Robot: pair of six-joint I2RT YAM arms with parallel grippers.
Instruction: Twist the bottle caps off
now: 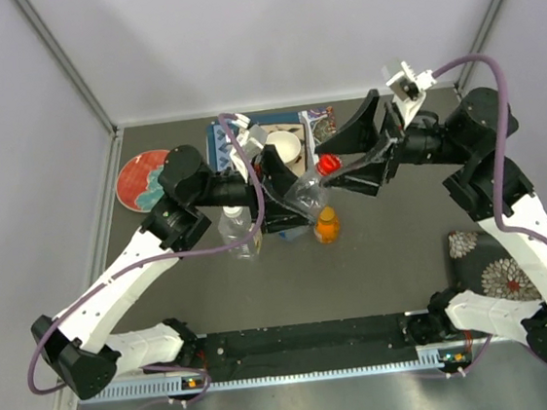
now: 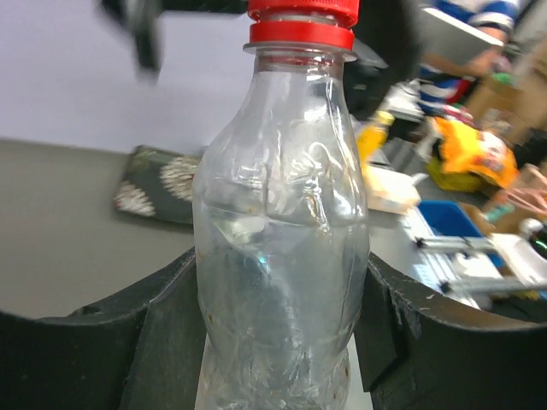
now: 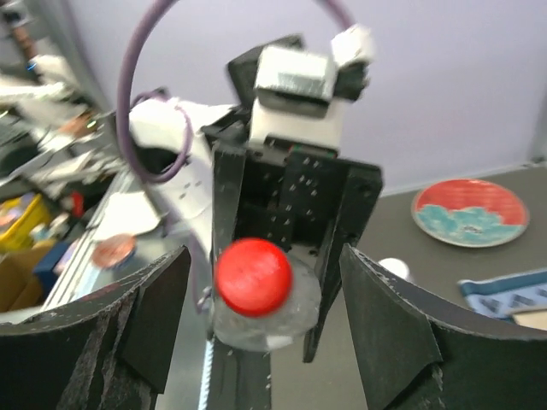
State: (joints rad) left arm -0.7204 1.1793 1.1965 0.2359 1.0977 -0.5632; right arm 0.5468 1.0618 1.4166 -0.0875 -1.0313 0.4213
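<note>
Okay, left tool (image 2: 282, 337) was clamped on the body of the slim clear bottle (image 2: 278, 231), holding it up off the counter (image 1: 387, 262) mid-workspace, with the neck tilted toward the right arm. Red cap (image 3: 254, 276) sat on the neck. Right tool (image 3: 261, 286) was spread open, one finger either side of the cap, gap visible on both sides, gripping nothing. Orange bottle (image 1: 327, 226) stood on the counter just near-side of the held one. Wide clear bottle (image 1: 240, 234) stood to its left.

Open gaps beside the red cap (image 3: 253, 276) inside the right hand (image 3: 261, 295); orange bottle (image 1: 327, 225) seemingly close by.
</note>
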